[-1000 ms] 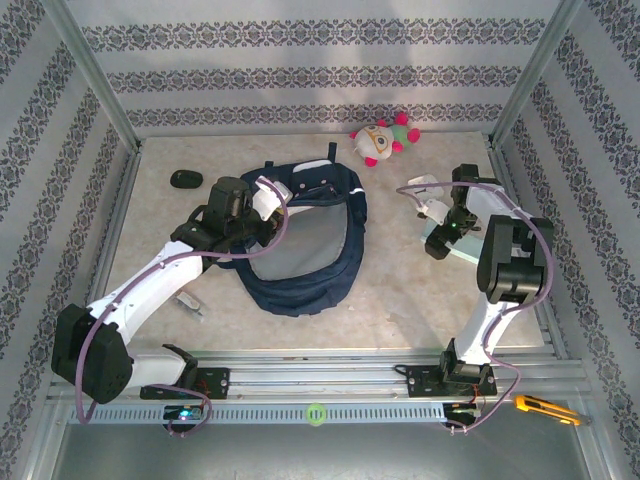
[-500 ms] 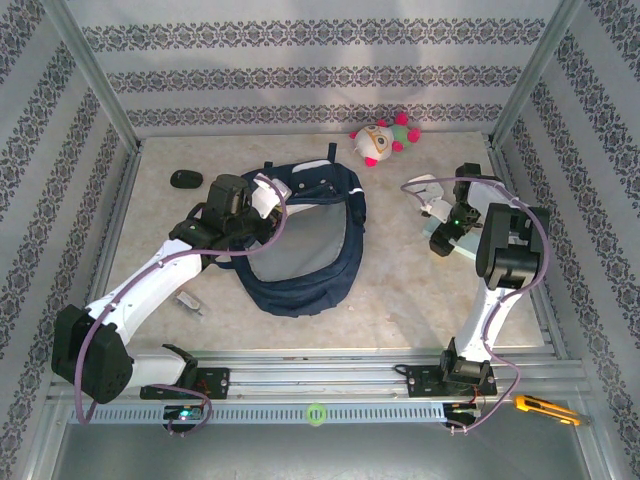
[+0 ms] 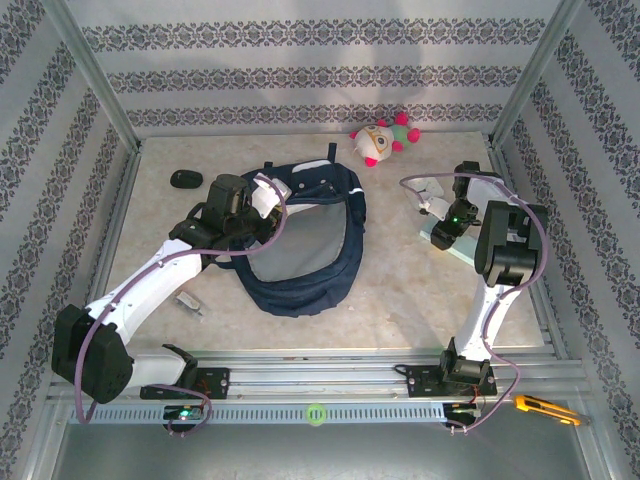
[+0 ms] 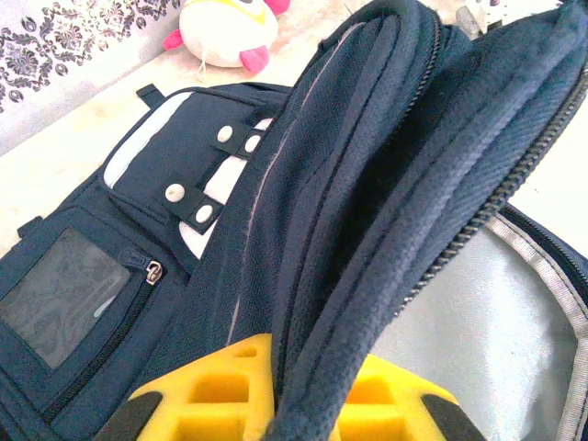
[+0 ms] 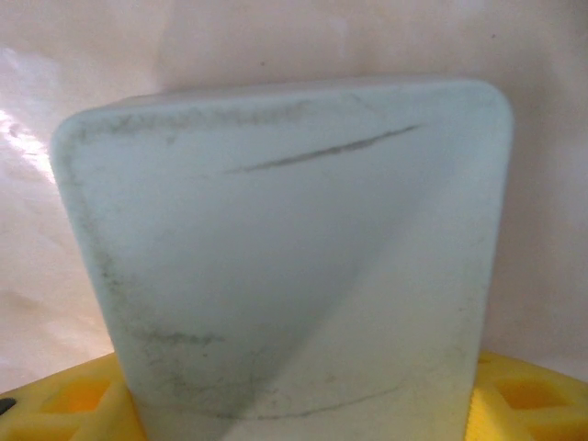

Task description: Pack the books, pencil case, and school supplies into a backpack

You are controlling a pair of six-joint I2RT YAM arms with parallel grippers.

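The navy backpack (image 3: 300, 240) lies open in the middle of the table, grey lining up. My left gripper (image 3: 258, 203) is shut on the backpack's raised zipper edge (image 4: 367, 184), which is pinched between the yellow fingers (image 4: 220, 386). At the right lies the pale mint-green pencil case (image 3: 462, 250), flat on the table. My right gripper (image 3: 450, 226) stands over its end. In the right wrist view the pencil case (image 5: 294, 239) sits between the jaws, a yellow finger (image 5: 73, 404) against each long side. The books and school supplies are out of view.
A pink and white plush toy (image 3: 380, 140) sits at the back, a black oval object (image 3: 186, 179) at the back left. A small white thing (image 3: 425, 190) lies beyond the pencil case, a small grey item (image 3: 190, 302) near the left arm. A yellow cutter (image 3: 545, 408) rests off the table.
The right gripper has shifted slightly towards the back along the pencil case and its jaws have come in against the case's sides. The left arm and backpack have not moved.
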